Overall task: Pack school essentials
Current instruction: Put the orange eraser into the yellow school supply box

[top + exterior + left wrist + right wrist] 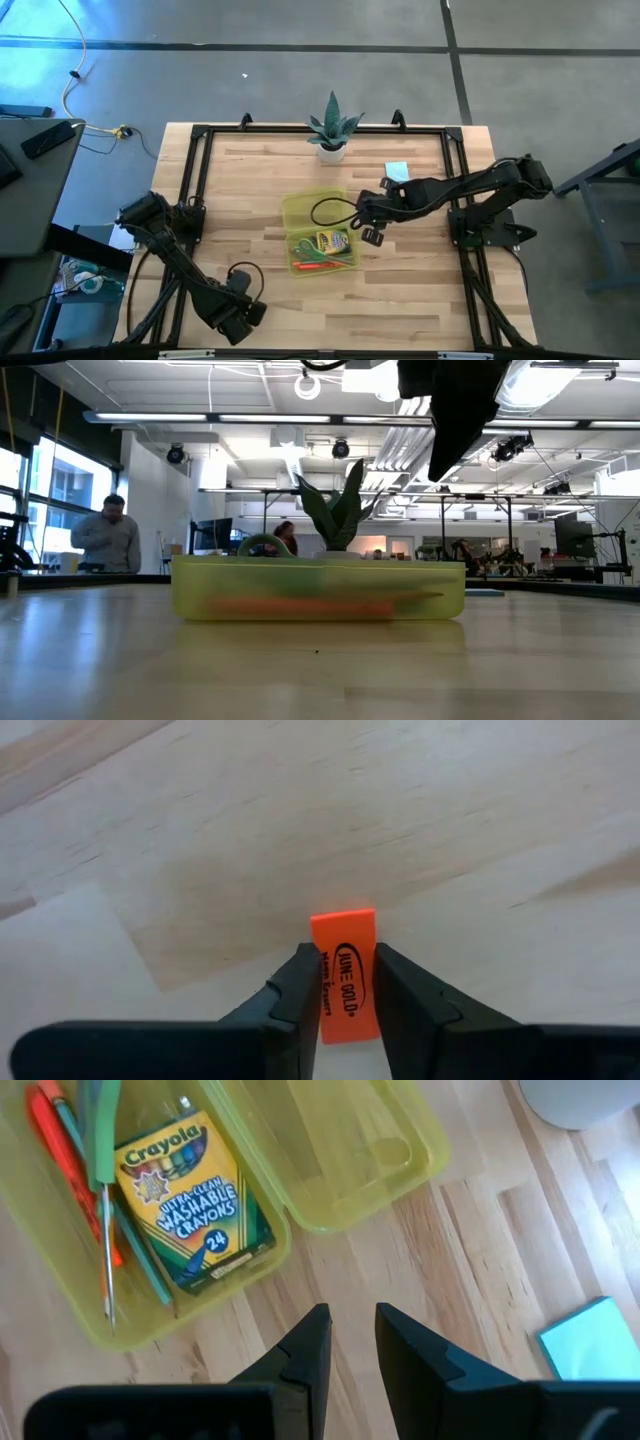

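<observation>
The left claw is low over the pale wooden worktop near its front left corner, its fingers bracketing the small orange-red rectangular eraser, whose long axis runs along the fingers; I cannot tell if it is gripped. The translucent yellow-green hinged case lies well away toward the middle. The right claw hovers beside the case, narrowly parted and empty, nearer the case than the light-blue square notepad.

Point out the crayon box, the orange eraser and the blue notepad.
crayon box (195,1195), right wrist view, printed front face.
orange eraser (346,975), left wrist view, printed label.
blue notepad (590,1342), right wrist view, top sheet.
</observation>
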Robot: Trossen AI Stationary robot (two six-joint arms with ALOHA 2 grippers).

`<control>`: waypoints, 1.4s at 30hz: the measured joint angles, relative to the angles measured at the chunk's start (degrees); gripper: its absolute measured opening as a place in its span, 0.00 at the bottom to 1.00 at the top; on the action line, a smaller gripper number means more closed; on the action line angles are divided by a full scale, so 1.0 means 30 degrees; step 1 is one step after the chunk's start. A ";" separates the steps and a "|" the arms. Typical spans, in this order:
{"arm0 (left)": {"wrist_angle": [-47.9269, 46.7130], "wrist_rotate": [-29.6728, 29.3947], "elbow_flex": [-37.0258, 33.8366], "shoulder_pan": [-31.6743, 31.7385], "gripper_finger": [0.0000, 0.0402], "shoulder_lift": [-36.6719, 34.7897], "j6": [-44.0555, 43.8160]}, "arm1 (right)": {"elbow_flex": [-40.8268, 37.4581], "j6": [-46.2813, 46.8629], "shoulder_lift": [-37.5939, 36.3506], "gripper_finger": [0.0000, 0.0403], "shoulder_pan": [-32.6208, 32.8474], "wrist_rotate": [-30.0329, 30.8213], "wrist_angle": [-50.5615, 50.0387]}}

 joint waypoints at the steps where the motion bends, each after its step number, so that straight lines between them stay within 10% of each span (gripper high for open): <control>1: -0.0064 -0.0103 0.0076 0.0000 0.19 0.0000 0.0136 | 0.0007 0.0000 -0.0028 0.19 0.0000 0.0007 0.0007; 16: -0.1273 -0.3654 0.1738 0.1427 0.18 0.0122 0.3439 | 0.0007 0.0015 -0.2682 0.19 0.0000 0.0219 -0.0601; 29: -0.0938 -0.9106 0.6025 0.5407 0.18 0.0021 1.4285 | 0.0007 0.0160 -0.4036 0.19 0.0000 0.0378 -0.0714; 42: 0.1493 -0.4252 0.6148 0.8526 0.18 0.1094 2.3387 | 0.0007 0.0189 -0.3999 0.19 0.0000 0.0838 -0.2632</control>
